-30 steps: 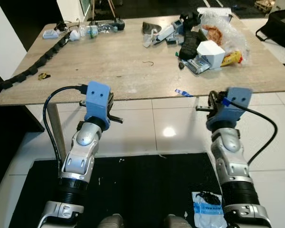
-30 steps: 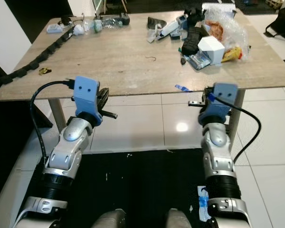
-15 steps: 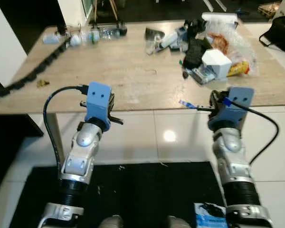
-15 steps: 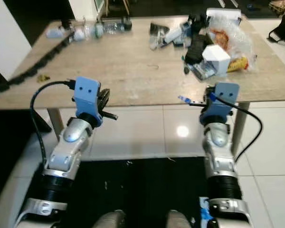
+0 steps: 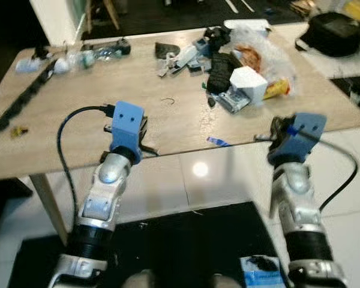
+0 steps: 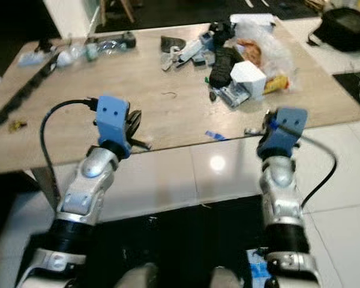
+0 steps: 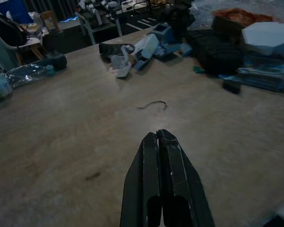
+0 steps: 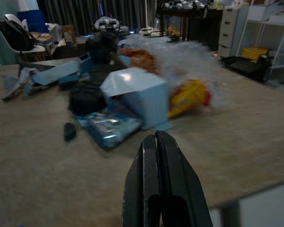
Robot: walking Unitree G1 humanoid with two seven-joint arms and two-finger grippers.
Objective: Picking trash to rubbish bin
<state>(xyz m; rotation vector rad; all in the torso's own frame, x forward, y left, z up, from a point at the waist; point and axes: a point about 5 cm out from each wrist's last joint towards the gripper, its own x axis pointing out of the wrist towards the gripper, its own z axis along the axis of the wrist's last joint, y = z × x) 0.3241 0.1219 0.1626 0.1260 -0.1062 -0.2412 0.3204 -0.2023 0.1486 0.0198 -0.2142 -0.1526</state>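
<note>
A pale wooden table (image 5: 78,126) carries a heap of trash at its far right: a white box (image 5: 250,82), a clear plastic bag with orange food (image 5: 259,51), a yellow packet (image 5: 278,89), a black pouch (image 5: 219,67) and a blue-white packet (image 5: 231,101). A small blue wrapper (image 5: 218,141) lies at the table's front edge. My left gripper (image 7: 157,137) is shut and empty, low over bare tabletop near the front edge. The right gripper (image 8: 156,138), also shut and empty, points at the white box (image 8: 137,92) from the table's front right edge.
A plastic bottle (image 5: 105,53) and small clutter line the far left of the table, and a black cable chain (image 5: 12,105) runs along its left side. A black bag (image 5: 333,33) sits on the floor beyond. Another blue-white packet (image 5: 261,273) lies on the black mat by my feet.
The whole picture has shifted and the table looks nearer and turned, so the camera has moved. Both grippers now reach the table's front edge. Both stay shut.
</note>
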